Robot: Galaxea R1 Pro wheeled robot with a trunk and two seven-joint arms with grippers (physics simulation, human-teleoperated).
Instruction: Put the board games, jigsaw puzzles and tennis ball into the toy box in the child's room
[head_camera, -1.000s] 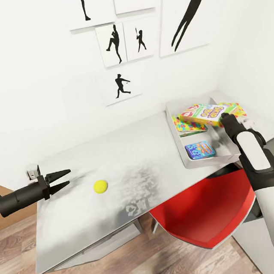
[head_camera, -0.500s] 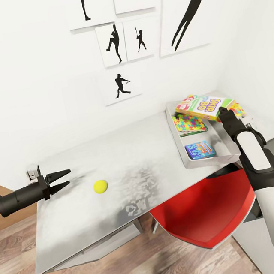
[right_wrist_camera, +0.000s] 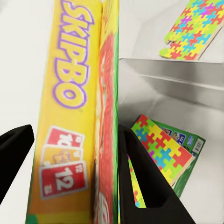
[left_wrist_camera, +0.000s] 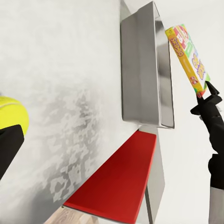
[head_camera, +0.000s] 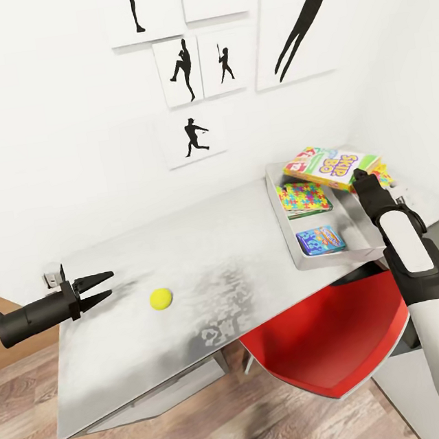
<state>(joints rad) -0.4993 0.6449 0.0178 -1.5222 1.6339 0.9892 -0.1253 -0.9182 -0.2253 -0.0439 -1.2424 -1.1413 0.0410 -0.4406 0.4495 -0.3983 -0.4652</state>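
A red chair (head_camera: pixel 333 343) sits tucked under the table (head_camera: pixel 204 263). On the table, the tennis ball (head_camera: pixel 161 298) lies beside the left gripper (head_camera: pixel 104 287), whose fingers are spread and empty. In the toy box (head_camera: pixel 334 249) lie a blue game (head_camera: pixel 320 239) and a puzzle (head_camera: pixel 303 198). The right gripper (head_camera: pixel 359 177) clamps the Skip-Bo box (head_camera: pixel 330 165) above the toy box's far end.

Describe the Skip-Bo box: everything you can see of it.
The Skip-Bo box is a flat rectangular card-game box, looking like printed cardboard: a yellow face with purple-outlined "SKIP-BO" lettering, red numbered cards pictured at one end, and green and red edges. The right gripper is shut on one end of it, its black fingers on either face. It hangs tilted in the air above the far end of the grey toy box, clear of the jigsaw puzzle lying inside.
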